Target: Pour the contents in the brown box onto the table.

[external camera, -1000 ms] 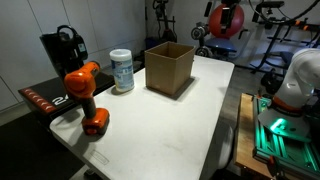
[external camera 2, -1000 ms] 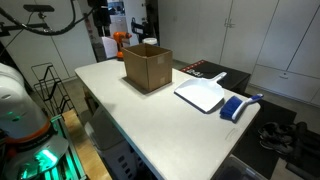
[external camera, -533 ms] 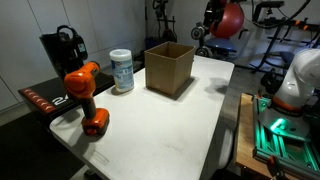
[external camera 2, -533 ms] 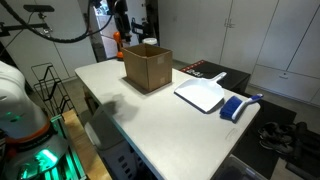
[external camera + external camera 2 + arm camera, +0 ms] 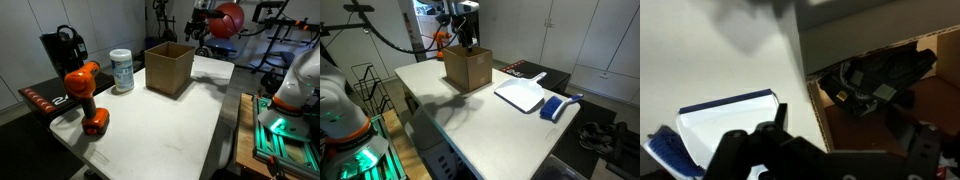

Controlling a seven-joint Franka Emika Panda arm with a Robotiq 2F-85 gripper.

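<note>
1. Gripper [image 5: 467, 40] hangs on the arm above the brown box [image 5: 468, 68], close to its open top and apart from it in both exterior views.
2. Its fingers [image 5: 735, 150] stand spread wide in the wrist view, with nothing between them.
3. Seen in an exterior view, the gripper [image 5: 197, 28] is over the far side of the brown box [image 5: 169, 67], higher than the rim.
4. Brown box stands upright on the white table [image 5: 170, 135], top open, near the table's far end.
5. Dark contents [image 5: 872, 78] lie inside the box in the wrist view: black, tangled shapes with a small yellow mark. What they are cannot be told.
6. From the wrist view, the box opening fills the right half, ahead of the right finger; the left finger is over the white dustpan.
7. White dustpan [image 5: 523, 95] lies flat on the table beside the box, with a blue brush [image 5: 555, 107] just beside it.
8. On the box's other side stand a wipes canister [image 5: 121, 70], an orange drill [image 5: 85, 95] and a black machine [image 5: 62, 48].
</note>
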